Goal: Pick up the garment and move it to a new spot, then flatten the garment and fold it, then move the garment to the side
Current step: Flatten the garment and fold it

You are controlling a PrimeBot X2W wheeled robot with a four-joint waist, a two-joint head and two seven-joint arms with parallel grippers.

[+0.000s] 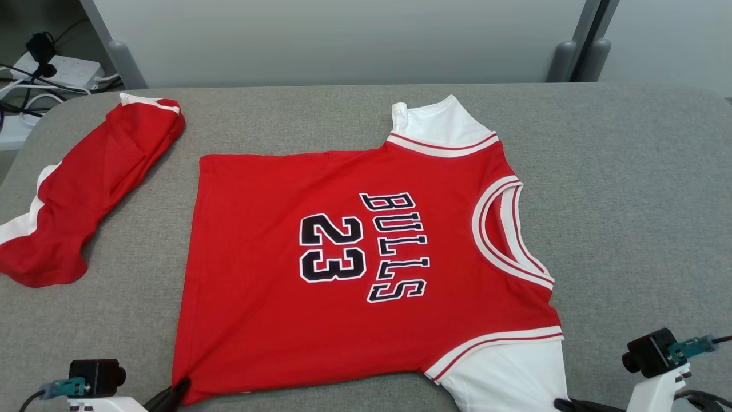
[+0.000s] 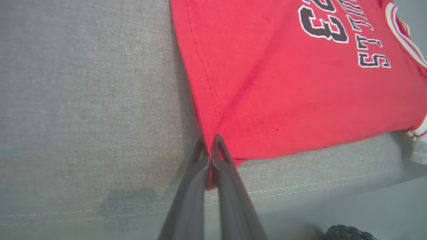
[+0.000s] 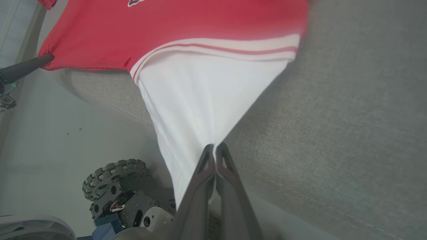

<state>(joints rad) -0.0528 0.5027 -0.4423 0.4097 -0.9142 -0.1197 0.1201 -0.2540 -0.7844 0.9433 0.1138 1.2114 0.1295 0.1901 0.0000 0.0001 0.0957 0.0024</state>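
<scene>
The garment [image 1: 366,252], a red jersey with white sleeves and "BULLS 23" in black, lies spread flat on the grey table [image 1: 629,200], collar toward the right. My left gripper [image 1: 182,386] is shut on the red hem corner at the near left; the left wrist view shows the cloth [image 2: 283,83] pinched at the closed tips [image 2: 210,150]. My right gripper [image 1: 563,403] is shut on the near white sleeve [image 3: 200,100], which is pulled into a taut cone toward the closed tips [image 3: 214,151]. The left finger [image 3: 43,60] also appears at the hem corner there.
A second red and white garment [image 1: 86,189] lies bunched at the table's left. Behind the far left corner sit a power strip and cables [image 1: 57,71]. The table's near edge runs just under both grippers, with my wheeled base [image 3: 116,180] below it.
</scene>
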